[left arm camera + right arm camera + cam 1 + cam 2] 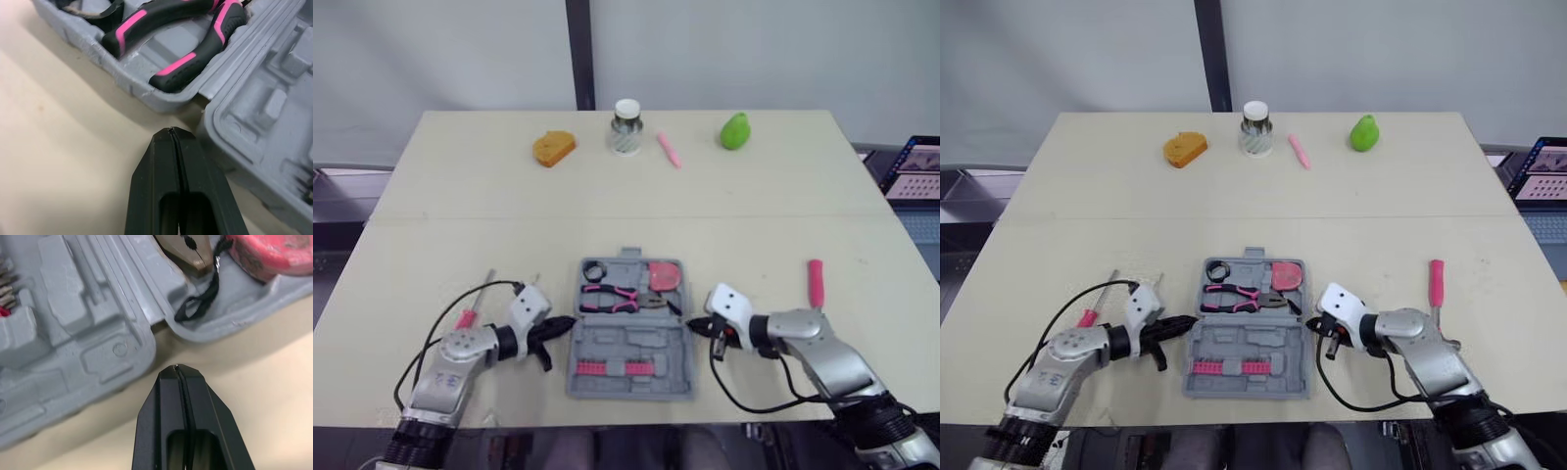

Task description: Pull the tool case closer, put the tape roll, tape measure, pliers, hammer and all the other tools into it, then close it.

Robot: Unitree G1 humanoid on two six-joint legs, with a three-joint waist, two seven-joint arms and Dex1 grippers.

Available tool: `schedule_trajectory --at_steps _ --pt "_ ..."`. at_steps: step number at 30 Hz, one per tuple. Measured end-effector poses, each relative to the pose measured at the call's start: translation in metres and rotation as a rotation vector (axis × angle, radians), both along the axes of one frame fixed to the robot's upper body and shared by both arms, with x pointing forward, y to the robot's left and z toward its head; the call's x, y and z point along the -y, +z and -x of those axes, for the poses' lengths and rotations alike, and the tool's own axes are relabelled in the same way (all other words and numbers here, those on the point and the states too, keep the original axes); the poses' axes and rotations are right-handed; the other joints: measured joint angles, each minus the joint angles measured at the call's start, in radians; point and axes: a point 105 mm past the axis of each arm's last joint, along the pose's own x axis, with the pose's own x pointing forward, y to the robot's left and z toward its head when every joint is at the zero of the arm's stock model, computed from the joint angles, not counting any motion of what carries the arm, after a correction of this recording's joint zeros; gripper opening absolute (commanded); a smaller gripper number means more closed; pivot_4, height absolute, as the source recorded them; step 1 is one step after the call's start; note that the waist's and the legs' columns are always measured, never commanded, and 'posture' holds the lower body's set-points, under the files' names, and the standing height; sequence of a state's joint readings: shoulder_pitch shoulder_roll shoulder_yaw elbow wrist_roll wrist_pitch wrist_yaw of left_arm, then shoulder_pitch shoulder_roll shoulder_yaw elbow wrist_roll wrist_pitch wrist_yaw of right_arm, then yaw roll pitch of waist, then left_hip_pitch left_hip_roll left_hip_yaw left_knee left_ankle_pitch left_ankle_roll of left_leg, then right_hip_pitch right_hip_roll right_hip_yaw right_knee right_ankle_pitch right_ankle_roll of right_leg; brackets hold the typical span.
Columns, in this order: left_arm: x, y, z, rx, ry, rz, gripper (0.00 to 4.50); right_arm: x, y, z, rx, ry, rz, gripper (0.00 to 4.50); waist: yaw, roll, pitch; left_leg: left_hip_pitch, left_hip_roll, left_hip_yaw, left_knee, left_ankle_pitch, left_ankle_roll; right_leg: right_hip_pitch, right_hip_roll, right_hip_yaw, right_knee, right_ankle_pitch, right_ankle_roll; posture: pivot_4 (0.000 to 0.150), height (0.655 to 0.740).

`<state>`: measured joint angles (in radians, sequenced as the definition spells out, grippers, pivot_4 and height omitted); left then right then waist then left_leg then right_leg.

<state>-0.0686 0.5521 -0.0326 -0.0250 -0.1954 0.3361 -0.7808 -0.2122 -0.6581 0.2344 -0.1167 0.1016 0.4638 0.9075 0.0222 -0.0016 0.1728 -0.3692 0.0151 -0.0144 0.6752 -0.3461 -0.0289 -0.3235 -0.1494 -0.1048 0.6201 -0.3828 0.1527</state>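
The grey tool case [628,345] lies open and flat at the near middle of the worktop [460,196], its hinge running left to right. The far half holds the black tape roll [594,270], the pink-and-black pliers [612,297] and the reddish tape measure [665,275]. The near half carries a row of pink bits.

The left pincer [566,323] is clenched on nothing. Its tip is just above the worktop beside the case's left wall, at the hinge line. The right pincer [689,325] is likewise clenched and empty, just beside the right wall at the same line.

Three tools are outside the case. A pink-handled screwdriver [470,313] lies just beyond the left arm's wrist, a thin clear one lies near it, and a pink-handled tool [816,282] lies on the right, well apart from the case. The last one is the hammer.

The case looks like stiff moulded plastic, light in itself and likely to slide easily on the smooth worktop. Pushing on one wall alone would probably turn it, so pressing both side walls evenly suits it better. For closing, the outer rim of one half is the natural hold, since the shell is rigid and folds at the hinge. The pliers sit loosely across their recess and may jam the fold. The stray tools are thin and lie flat, so their thicker handles are the best place to grip.
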Motion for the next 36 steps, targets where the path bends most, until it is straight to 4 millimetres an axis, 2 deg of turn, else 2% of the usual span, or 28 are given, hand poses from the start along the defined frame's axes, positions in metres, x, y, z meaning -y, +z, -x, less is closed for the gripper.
schedule_trajectory --at_steps 6,9,12,13,15,18,19,22,27,30,36 --pt "-0.009 0.005 0.001 -0.014 0.018 0.013 0.05 0.005 0.009 -0.001 -0.001 -0.033 -0.072 0.0 0.0 0.0 0.0 -0.001 0.0 0.0 0.0 0.0 0.0 0.0 0.0 0.0 0.0 0.0 0.0 0.15 0.74" --pt "-0.029 0.036 0.006 0.005 0.068 0.061 0.05 0.031 0.041 0.004 0.005 -0.121 -0.235 0.0 0.002 0.0 0.004 -0.003 0.0 -0.002 0.0 0.0 0.0 -0.001 0.0 -0.001 0.0 0.0 0.0 0.15 0.74" --pt "-0.079 0.078 0.01 0.086 0.224 0.061 0.88 0.088 0.075 0.015 0.041 -0.266 -0.308 0.0 0.003 0.0 0.004 -0.001 0.0 -0.001 -0.002 0.0 0.0 0.001 0.0 -0.001 -0.002 0.0 0.0 0.15 0.74" --pt "-0.1 0.086 0.015 0.1 0.298 0.05 1.36 0.112 0.079 0.021 0.037 -0.341 -0.31 0.25 0.003 0.0 0.004 -0.001 0.0 0.0 -0.003 0.0 0.0 0.001 0.0 -0.001 -0.003 0.0 0.0 0.15 0.74" --pt "-0.132 0.09 0.026 0.101 0.419 0.034 2.29 0.148 0.081 0.031 0.027 -0.463 -0.326 0.81 0.002 0.0 0.004 0.001 0.0 0.001 -0.005 0.0 0.001 0.002 0.0 0.0 -0.004 0.0 0.0 0.15 0.74" --pt "-0.164 0.079 0.041 0.066 0.554 0.038 3.89 0.197 0.072 0.046 0.013 -0.65 -0.372 2.32 0.001 -0.001 0.004 0.002 0.0 0.003 -0.007 0.0 0.001 0.001 0.0 0.0 -0.006 0.0 0.0 0.15 0.74" --pt "-0.181 0.077 0.046 0.069 0.624 0.045 4.41 0.217 0.068 0.052 0.019 -0.731 -0.389 2.82 0.0 -0.001 0.004 0.002 0.0 0.003 -0.008 0.0 0.001 0.001 0.0 0.0 -0.006 0.0 0.0 0.15 0.74" --pt "-0.22 0.076 0.059 0.116 0.799 0.035 4.5 0.261 0.063 0.061 0.098 -0.918 -0.416 4.37 -0.002 -0.001 0.004 0.002 0.0 0.004 -0.008 0.0 0.001 0.001 0.0 0.001 -0.007 0.0 0.0 0.15 0.74" --pt "-0.242 0.059 0.068 0.15 0.942 0.054 4.5 0.291 0.05 0.065 0.175 -1.056 -0.376 4.44 -0.01 -0.001 0.004 0.003 0.001 0.004 -0.009 0.0 0.0 0.001 0.0 0.001 -0.007 0.0 0.0 0.15 0.74" --pt "-0.246 0.052 0.071 0.152 0.979 0.053 4.5 0.294 0.044 0.066 0.194 -1.083 -0.372 4.44 -0.01 -0.001 0.004 0.003 0.001 0.004 -0.009 0.0 0.0 0.001 0.0 0.001 -0.007 0.0 0.0 0.15 0.74" --pt "-0.249 0.054 0.071 0.174 0.995 0.044 4.5 0.293 0.049 0.061 0.231 -1.071 -0.363 4.44 -0.011 0.0 0.004 0.003 0.001 0.004 -0.009 0.0 0.0 0.001 0.0 0.002 -0.007 0.0 0.0 0.15 0.74"
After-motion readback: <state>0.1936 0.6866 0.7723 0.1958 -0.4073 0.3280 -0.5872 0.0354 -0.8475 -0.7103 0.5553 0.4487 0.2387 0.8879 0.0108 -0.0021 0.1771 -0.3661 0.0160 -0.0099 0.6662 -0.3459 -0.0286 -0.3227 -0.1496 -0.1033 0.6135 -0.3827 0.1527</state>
